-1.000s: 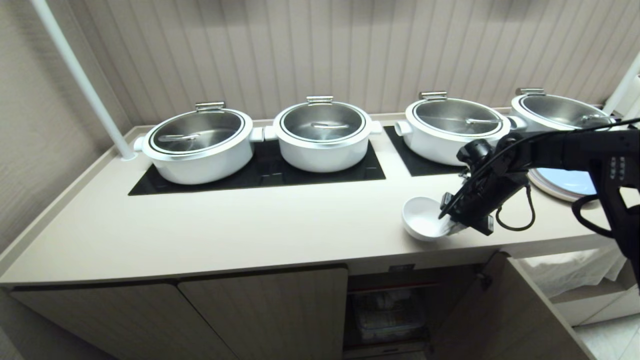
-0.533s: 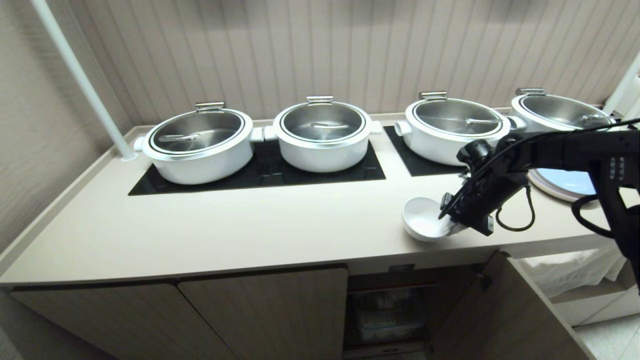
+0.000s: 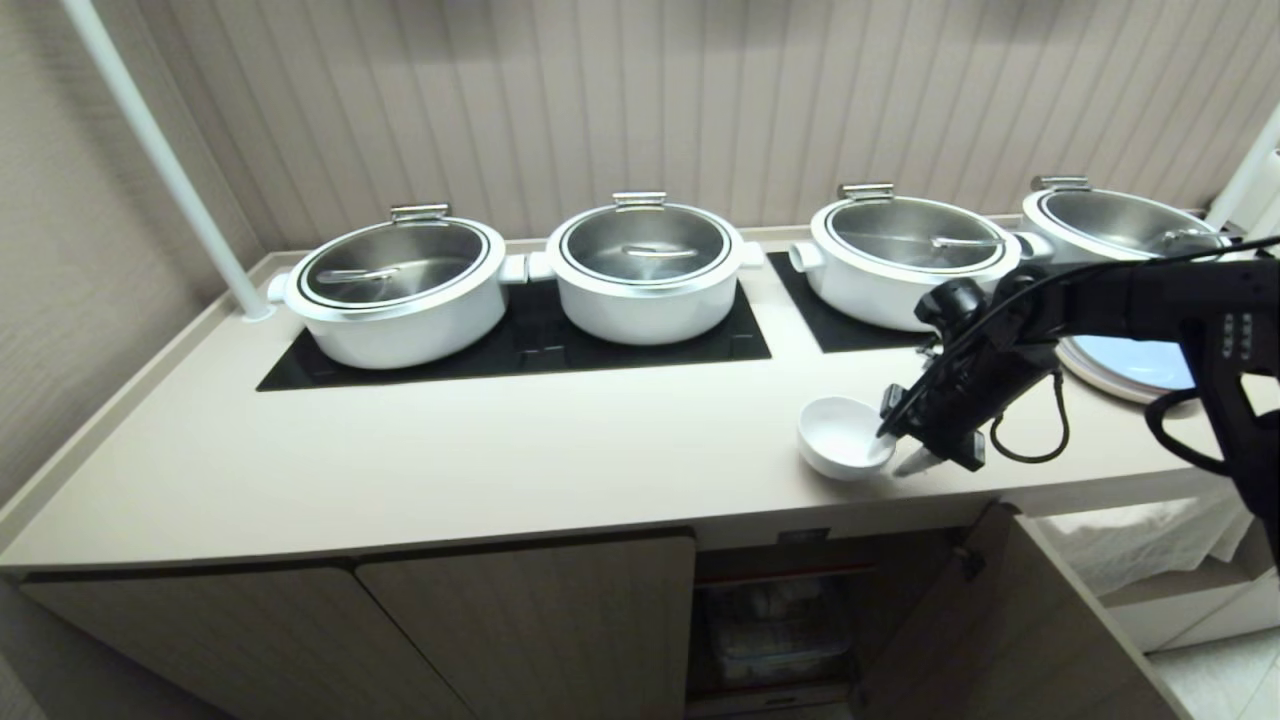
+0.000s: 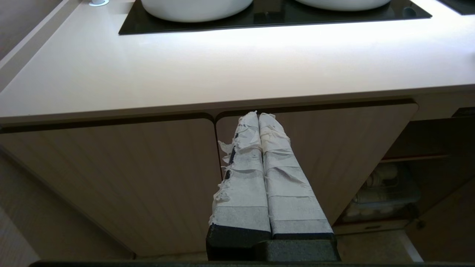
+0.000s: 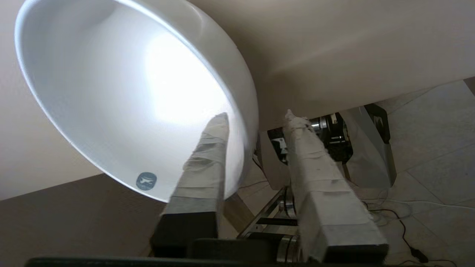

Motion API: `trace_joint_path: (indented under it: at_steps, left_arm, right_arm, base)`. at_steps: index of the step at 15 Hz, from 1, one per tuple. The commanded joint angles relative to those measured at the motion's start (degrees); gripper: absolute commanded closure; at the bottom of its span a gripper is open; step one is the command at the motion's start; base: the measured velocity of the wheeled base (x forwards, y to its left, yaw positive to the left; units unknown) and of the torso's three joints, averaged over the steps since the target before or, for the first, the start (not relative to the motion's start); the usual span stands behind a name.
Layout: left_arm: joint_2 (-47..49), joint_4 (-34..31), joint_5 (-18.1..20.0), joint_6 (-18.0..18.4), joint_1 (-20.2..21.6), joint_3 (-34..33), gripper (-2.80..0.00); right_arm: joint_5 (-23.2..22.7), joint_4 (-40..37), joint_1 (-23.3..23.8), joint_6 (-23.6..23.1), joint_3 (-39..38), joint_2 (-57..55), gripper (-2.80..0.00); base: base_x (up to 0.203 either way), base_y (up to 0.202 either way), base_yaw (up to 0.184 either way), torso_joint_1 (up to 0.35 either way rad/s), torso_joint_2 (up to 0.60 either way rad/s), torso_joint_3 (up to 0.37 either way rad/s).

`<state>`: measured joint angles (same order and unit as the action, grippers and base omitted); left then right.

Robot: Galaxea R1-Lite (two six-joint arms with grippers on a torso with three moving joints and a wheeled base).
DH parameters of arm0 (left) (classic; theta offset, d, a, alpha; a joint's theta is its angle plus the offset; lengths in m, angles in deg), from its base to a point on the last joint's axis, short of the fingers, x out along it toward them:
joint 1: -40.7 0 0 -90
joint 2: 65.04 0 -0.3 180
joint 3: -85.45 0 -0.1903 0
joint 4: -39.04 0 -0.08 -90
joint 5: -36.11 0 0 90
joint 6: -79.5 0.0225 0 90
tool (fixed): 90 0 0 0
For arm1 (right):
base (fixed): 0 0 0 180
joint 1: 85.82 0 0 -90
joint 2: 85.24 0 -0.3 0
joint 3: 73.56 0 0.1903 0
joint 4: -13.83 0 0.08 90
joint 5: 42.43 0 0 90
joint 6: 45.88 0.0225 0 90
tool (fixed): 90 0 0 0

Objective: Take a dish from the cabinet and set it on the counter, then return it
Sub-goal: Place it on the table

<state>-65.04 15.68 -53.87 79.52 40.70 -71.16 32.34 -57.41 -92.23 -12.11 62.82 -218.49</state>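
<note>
The dish [image 3: 838,438], a small glossy white bowl, sits level on the counter [image 3: 500,460] near its front edge, right of centre. My right gripper [image 3: 898,455] is at the bowl's right side and open. In the right wrist view one taped finger reaches inside the dish [image 5: 122,85] and the other stands outside its rim, with the right gripper [image 5: 257,115] straddling the rim loosely. The cabinet [image 3: 520,620] below has one compartment open. My left gripper [image 4: 259,115] is shut and empty, parked in front of the closed cabinet doors [image 4: 111,178].
Several white pots with steel lids [image 3: 400,285] stand on black glass panels [image 3: 520,345] along the back. A round plate [image 3: 1130,365] lies at far right. The open cabinet door [image 3: 1000,620] juts out below my right arm. A white pole [image 3: 160,160] rises at the left.
My right gripper's fingers have parted. The dish, held tilted by its rim before, has settled flat on the counter. The arm has hardly moved.
</note>
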Motion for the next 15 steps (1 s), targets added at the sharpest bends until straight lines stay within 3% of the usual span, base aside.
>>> trace_joint_path:
  at_steps: [1,6,11,15]
  left_arm:
    - [0.00,0.00,-0.02,-0.02,0.00,0.06,0.00]
    - [0.00,0.00,-0.02,-0.02,0.00,0.06,0.00]
    - [0.00,0.00,-0.02,-0.02,0.00,-0.02,0.00]
    - [0.00,0.00,-0.02,-0.02,0.00,0.06,0.00]
  right_arm:
    - [-0.05,-0.20,-0.09,0.16,0.02,0.18,-2.80]
    - [0.47,-0.04,-0.09,-0.36,-0.16,0.62,-2.80]
    - [5.16,0.65,-1.08,-1.61,-0.29,2.23,-2.80]
    - [7.96,6.89,-1.81,-4.67,-2.07,4.39,-2.80]
  base:
    - [0.000,0.000,0.000,0.000,0.00,0.000]
    - [0.000,0.000,0.000,0.000,0.00,0.000]
    - [0.000,0.000,0.000,0.000,0.00,0.000]
    - [0.000,0.000,0.000,0.000,0.00,0.000]
